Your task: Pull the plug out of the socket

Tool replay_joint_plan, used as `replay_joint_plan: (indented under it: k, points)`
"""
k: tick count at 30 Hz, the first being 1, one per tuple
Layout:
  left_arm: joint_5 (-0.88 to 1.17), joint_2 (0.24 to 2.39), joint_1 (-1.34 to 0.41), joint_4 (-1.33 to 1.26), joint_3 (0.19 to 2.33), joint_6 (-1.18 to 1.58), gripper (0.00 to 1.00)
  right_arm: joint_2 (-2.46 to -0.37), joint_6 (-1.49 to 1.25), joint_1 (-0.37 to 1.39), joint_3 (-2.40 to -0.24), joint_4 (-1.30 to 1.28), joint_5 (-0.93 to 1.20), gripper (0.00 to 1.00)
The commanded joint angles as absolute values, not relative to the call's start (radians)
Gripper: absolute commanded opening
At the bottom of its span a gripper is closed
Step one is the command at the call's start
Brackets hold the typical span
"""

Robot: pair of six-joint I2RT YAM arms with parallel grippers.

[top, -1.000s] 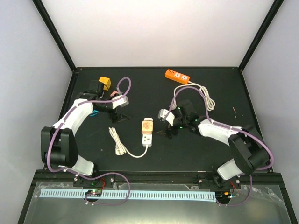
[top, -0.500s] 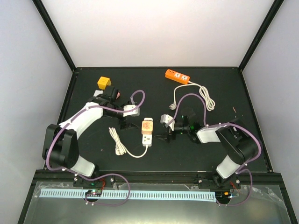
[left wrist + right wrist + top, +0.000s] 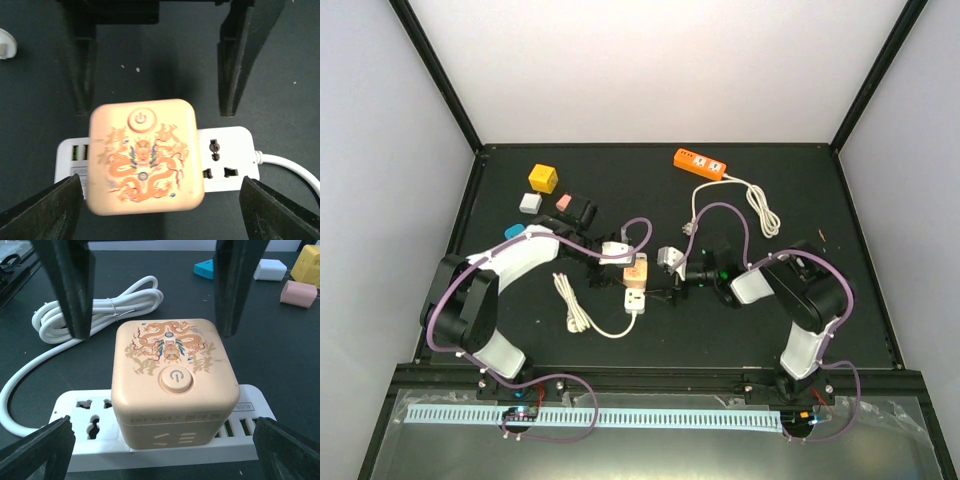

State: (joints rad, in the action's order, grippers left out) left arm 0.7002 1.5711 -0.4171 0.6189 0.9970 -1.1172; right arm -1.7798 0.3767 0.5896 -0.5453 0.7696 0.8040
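A peach cube plug (image 3: 636,268) with a dragon print and a power button sits in the white socket strip (image 3: 634,298) on the black table. My left gripper (image 3: 624,266) is open; in the left wrist view (image 3: 160,181) its fingers (image 3: 42,212) straddle the plug (image 3: 145,155) without touching it. My right gripper (image 3: 665,291) is also open. In the right wrist view (image 3: 162,424) its fingers (image 3: 287,450) stand either side of the plug (image 3: 172,385) and the strip (image 3: 90,425). Both grippers face each other across the plug.
The strip's white cable (image 3: 575,305) coils to the left. An orange power strip (image 3: 700,163) with its white cable (image 3: 760,205) lies at the back right. Yellow (image 3: 543,179), white (image 3: 530,201), pink (image 3: 563,202) and teal (image 3: 513,232) blocks sit at the back left.
The left arm has swung right from the blocks to the plug, uncovering the blocks. The right gripper has moved left up to the strip. Both now flank the plug.
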Motion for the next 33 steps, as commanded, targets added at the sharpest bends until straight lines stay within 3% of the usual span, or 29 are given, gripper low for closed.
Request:
replay_joint_plan:
  k: [1,28,33]
  points:
    - [0.656,1.581,-0.445,0.562,0.977,-1.149,0.87,-1.831,0.361,0.601,-0.583,0.883,0.822,1.00]
    - [0.617,1.631,-0.495,0.515,0.974,-1.065,0.63,-1.978,0.424,0.625,-0.676,0.841,0.813,0.97]
    - [0.620,1.617,-0.495,0.508,0.964,-1.053,0.51,-1.983,0.431,0.627,-0.686,0.816,0.794,0.96]
